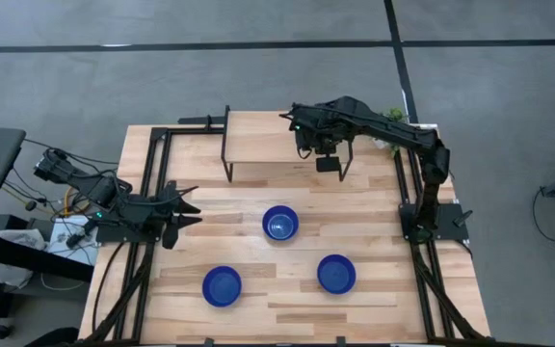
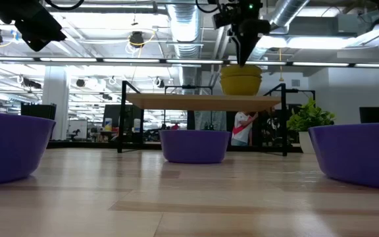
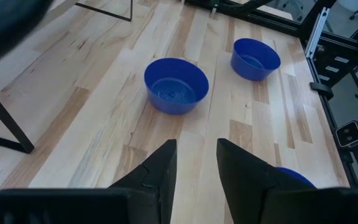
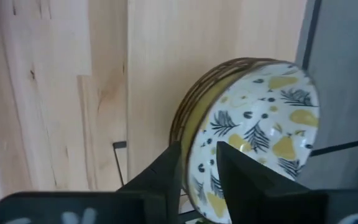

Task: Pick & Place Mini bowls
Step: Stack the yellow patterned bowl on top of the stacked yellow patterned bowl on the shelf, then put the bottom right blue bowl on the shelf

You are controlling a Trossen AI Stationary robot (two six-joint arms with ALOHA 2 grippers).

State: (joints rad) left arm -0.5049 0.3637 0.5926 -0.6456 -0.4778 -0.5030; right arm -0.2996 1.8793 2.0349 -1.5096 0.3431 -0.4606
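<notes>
- The desk (image 1: 287, 299) is pale wood planks; on it I count one raised shelf, three blue bowls and one plant.
- The shelf (image 1: 258, 145) stands on thin black legs at the desk's far side, its board level above the desk top.
- My left arm waits at the left edge of the desk. Its gripper (image 3: 194, 163) hangs high over the planks and points toward the blue bowls, jaws apart with bare wood showing between them, holding nothing.
- My right arm reaches over the shelf's right end. Its gripper (image 4: 199, 163) points down at the stack there, jaws a little apart, straddling the rim of the top patterned bowl; I cannot tell whether the fingers touch it.
- Three blue bowls sit upright and well apart on the open desk: one in the middle (image 1: 280, 224), one front left (image 1: 222, 285), one front right (image 1: 336, 274).
- The stack of patterned bowls (image 4: 253, 134) sits on the shelf near its right end, right under my right gripper. The top one is cream with yellow pears and dark leaves; the nested rims below it show as thin rings. I cannot count them for sure. From the low view the stack (image 2: 241, 80) looks yellow.
- One small green plant (image 2: 306, 118) stands at the desk's far right corner, beside the shelf.
</notes>
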